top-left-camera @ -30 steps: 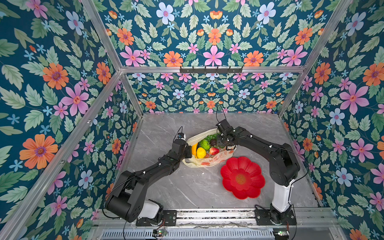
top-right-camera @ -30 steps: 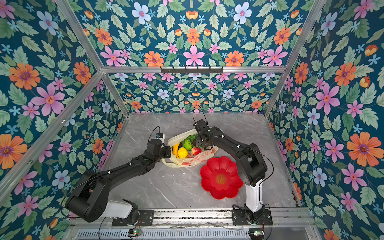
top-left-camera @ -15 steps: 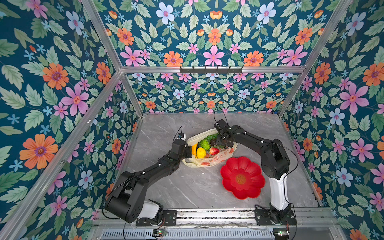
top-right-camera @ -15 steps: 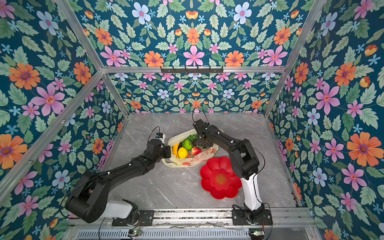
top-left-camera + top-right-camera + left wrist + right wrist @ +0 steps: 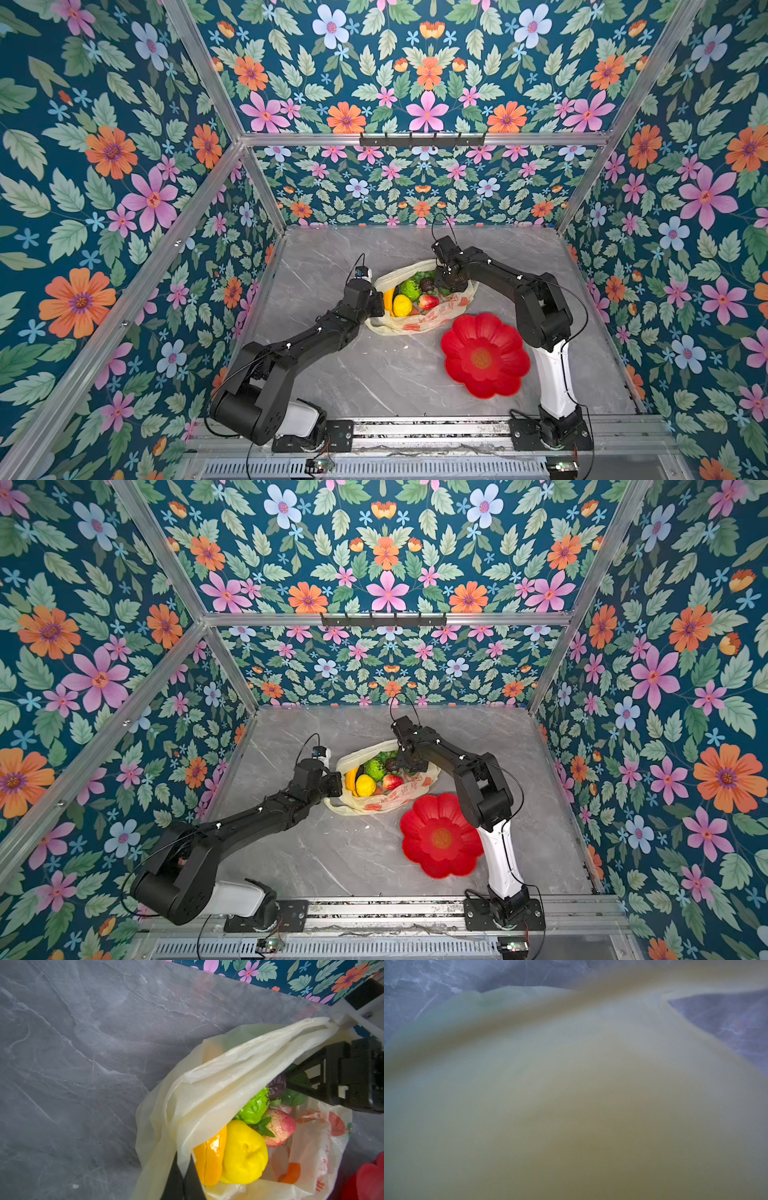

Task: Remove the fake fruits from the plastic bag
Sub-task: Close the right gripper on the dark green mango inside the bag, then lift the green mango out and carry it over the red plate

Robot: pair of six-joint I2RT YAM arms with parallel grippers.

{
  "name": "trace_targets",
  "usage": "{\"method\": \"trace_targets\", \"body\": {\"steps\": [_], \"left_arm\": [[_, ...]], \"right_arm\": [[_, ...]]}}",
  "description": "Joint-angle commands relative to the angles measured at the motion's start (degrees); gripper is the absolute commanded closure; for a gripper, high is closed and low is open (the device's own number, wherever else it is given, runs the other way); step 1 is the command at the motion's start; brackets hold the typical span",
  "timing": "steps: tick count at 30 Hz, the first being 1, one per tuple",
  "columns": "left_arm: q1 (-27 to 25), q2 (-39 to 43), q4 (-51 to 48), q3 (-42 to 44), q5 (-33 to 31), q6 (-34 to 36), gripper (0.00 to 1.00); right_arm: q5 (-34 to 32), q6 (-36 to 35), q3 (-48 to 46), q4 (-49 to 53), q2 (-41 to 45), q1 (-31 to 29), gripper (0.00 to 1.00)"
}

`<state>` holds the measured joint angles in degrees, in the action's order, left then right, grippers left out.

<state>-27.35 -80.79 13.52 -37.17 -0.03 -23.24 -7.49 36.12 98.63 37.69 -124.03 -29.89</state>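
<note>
At the middle of the tabletop point(image 5: 374, 374), the plastic bag point(image 5: 432, 318) is laid open with the fake fruits point(image 5: 401, 304) heaped inside. Its rim is pinched by the pressed-together left tool point(image 5: 183, 1169). The right tool point(image 5: 291, 1081) is sunk into the mouth, its tip just beside the dark brown piece point(image 5: 276, 1085); whether it is spread cannot be told.

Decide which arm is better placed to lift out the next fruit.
Right: the right gripper sits in the plastic bag among the fake fruits, while the left gripper is shut on its rim.
</note>
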Motion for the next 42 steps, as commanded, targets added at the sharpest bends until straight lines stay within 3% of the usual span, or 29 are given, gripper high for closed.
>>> {"method": "trace_targets", "body": {"steps": [1, 6, 19, 25, 33, 42], "left_arm": [[0.02, -0.07, 1.24, -0.10, 0.03, -0.05, 0.98], [0.02, -0.09, 1.33, 0.07, -0.01, -0.05, 0.98], [0.02, -0.07, 1.25, 0.05, -0.27, 0.04, 0.98], [0.01, -0.20, 1.16, 0.03, -0.63, 0.21, 0.98], [0.02, 0.07, 1.16, 0.22, -0.90, 0.31, 0.98], [0.02, -0.61, 1.33, 0.11, -1.37, 0.48, 0.98]], "right_arm": [[0.37, -0.98, 1.00, 1.71, -0.46, 0.01, 0.39], [0.41, -1.54, 2.21, 2.66, -1.62, 0.03, 0.34], [-0.34, -3.75, 0.56, 2.24, 2.40, -0.31, 0.47], [0.02, -6.44, -0.98, 3.78, 7.48, -1.63, 0.48], [0.46, -10.54, -17.54, 4.58, 25.99, -4.80, 0.48], [-1.55, -5.56, -36.50, 0.46, 43.59, -6.12, 0.49]]}}
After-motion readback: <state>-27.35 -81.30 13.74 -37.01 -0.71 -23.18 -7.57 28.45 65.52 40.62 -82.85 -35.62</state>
